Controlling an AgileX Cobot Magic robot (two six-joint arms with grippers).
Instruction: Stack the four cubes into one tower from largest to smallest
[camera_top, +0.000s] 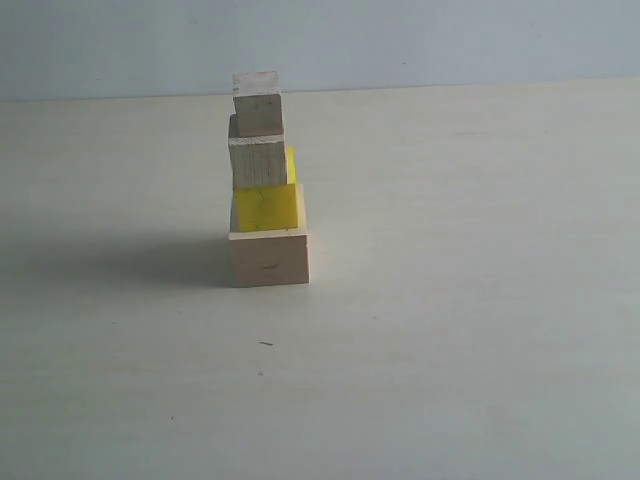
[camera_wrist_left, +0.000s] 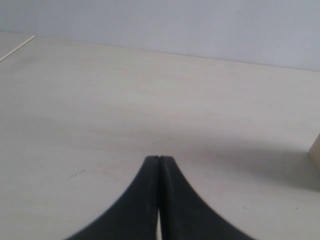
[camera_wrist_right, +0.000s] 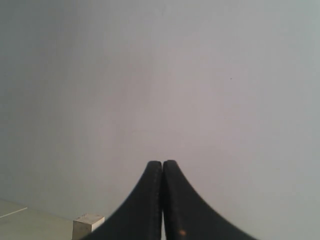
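You see the tower (camera_top: 265, 180) standing on the table (camera_top: 450, 320), left of centre and toward the far side, all four cubes in one column. At the base sits the large wood cube (camera_top: 269, 257), pale bare wood with crisp square edges and a small dark fleck on its near face. On it rests the yellow cube (camera_top: 267, 207), bright, smooth and opaque, set a little inside the base's outline. The medium wood cube (camera_top: 258, 162) comes next, with faint grain; it sits slightly to the left, so a thin yellow strip shows past its right edge. The small wood cube (camera_top: 258, 102) tops the column, roughly centred, its upper face lighter. A soft shadow falls on the table to the left of the base. The tabletop is matte, cream, faintly streaked; the wall (camera_top: 450, 40) behind is plain grey-blue. Your left gripper (camera_wrist_left: 159, 160) has its curved black jaws pressed together on nothing, well above the bare table. Your right gripper (camera_wrist_right: 162, 164) likewise has its jaws closed tight and empty, facing the wall.
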